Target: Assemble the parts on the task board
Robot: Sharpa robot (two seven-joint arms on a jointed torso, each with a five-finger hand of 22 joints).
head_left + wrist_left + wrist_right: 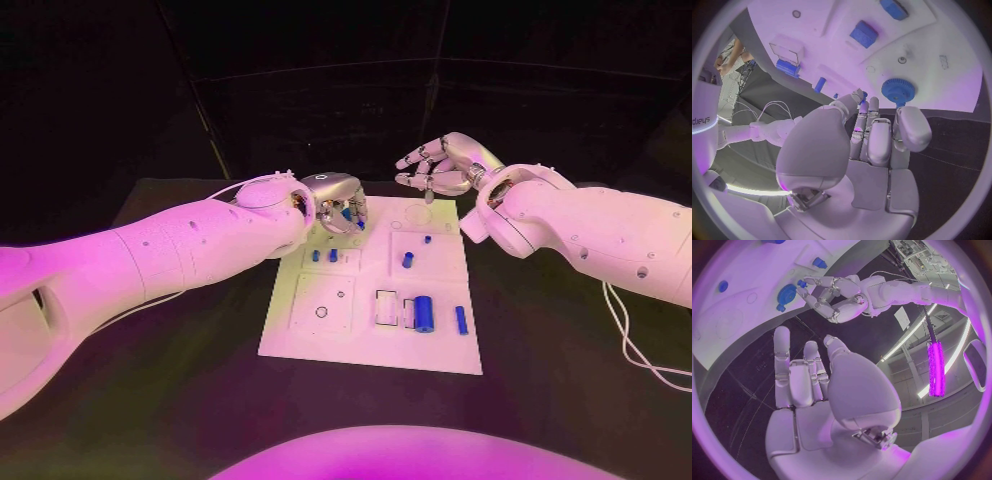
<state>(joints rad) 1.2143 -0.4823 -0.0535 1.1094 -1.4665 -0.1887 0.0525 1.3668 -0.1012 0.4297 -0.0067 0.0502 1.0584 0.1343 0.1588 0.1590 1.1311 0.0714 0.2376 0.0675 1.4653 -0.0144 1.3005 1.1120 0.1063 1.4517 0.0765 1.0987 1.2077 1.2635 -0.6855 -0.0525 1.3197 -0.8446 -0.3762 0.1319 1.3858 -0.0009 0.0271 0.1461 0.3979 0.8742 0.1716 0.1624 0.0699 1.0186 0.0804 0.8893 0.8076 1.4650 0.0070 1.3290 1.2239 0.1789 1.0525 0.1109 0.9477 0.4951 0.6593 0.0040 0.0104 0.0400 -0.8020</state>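
Observation:
The white task board (pixel 296 335) lies mid-table. Near its front stand a thick blue cylinder (pixel 423 313) and a thin blue rod (pixel 462 320). Small blue pieces (pixel 408 260) sit further back. My left hand (pixel 339 205) hovers over the board's far left corner. Its fingers (pixel 870 130) are bent toward the thumb, reaching toward a blue gear (pixel 897 90) that stands on the board. A small blue piece (pixel 863 95) shows just past one fingertip. My left hand grips it between thumb and fingertips. My right hand (pixel 440 165) is raised over the board's far edge, fingers (pixel 792 370) apart and empty.
Two small blue pegs (pixel 325 256) stand on the board's left half beside a round recess (pixel 320 312). A white open slot (pixel 387 307) lies left of the cylinder. A cable (pixel 635 345) trails over the table at the right. The black table (pixel 577 400) surrounds the board.

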